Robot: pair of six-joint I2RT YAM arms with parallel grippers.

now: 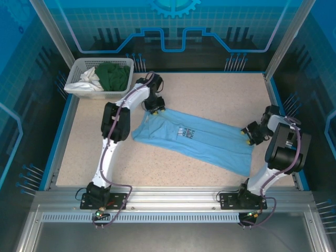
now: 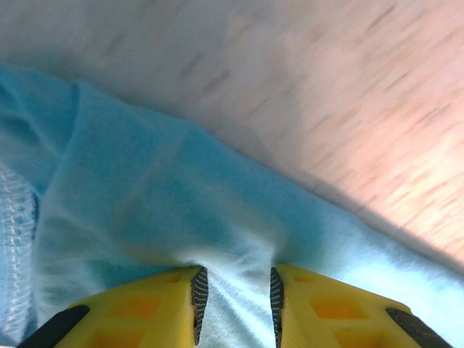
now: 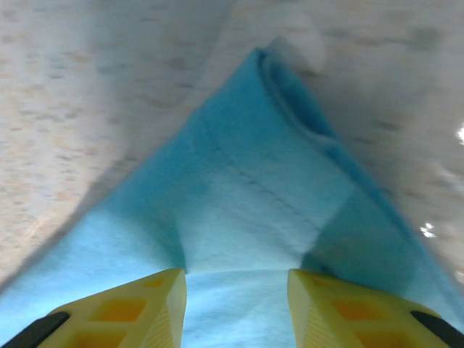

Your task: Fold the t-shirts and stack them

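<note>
The light blue t-shirt (image 1: 210,143) lies stretched at a slant across the table, its chest print (image 1: 186,132) facing up. At the shirt's upper left end, my left gripper (image 1: 156,108) is opening on it. Up close, the left gripper (image 2: 235,274) has a wrinkled bunch of blue cloth (image 2: 159,196) lying loose between its pads. My right gripper (image 1: 249,134) is at the shirt's right edge. In the right wrist view, the right gripper (image 3: 237,274) has its jaws wide apart, with smooth blue cloth (image 3: 254,188) lying between them, not pinched. A dark green garment (image 1: 113,76) and a white one (image 1: 90,80) lie in the basket.
The white basket (image 1: 74,70) stands in the far left corner. A blue raised rim (image 1: 270,92) runs around the speckled tabletop (image 1: 220,92). Both arm bases are bolted to the metal rail (image 1: 173,198) at the near edge.
</note>
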